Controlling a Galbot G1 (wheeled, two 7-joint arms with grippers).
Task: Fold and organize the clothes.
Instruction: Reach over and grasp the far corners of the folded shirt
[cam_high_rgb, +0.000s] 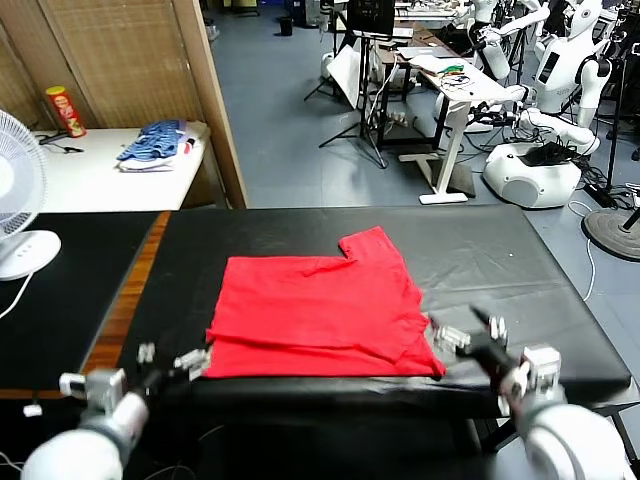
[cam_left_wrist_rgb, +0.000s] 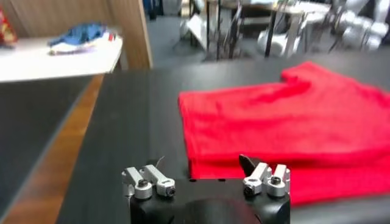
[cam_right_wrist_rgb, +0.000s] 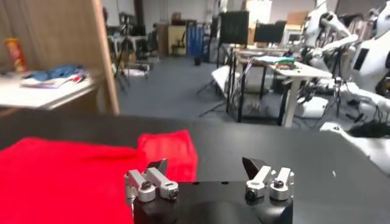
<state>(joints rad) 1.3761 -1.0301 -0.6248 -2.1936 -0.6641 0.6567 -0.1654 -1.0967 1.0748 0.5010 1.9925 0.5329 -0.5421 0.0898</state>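
Red T-shirt (cam_high_rgb: 320, 315) lies flat mid-table on the black table (cam_high_rgb: 480, 250), partly folded: the near hem looks doubled over, giving a layered edge along the front, and one sleeve sticks out at the far right. No print or tag visible from here. My read: one fold in, the side and sleeve folds and final tidy-up not yet done.

My left gripper (cam_high_rgb: 170, 362) sits low at the near-left corner of the shirt, just beside the folded edge, fingers spread wide, holding nothing. My right gripper (cam_high_rgb: 472, 335) is at the near-right corner, just off the fabric, also wide and empty. Both wrists low over the front table edge, pointing away from me across the shirt.

Blue garment pile (cam_high_rgb: 155, 145) on the white side table (cam_high_rgb: 90, 180), well apart.
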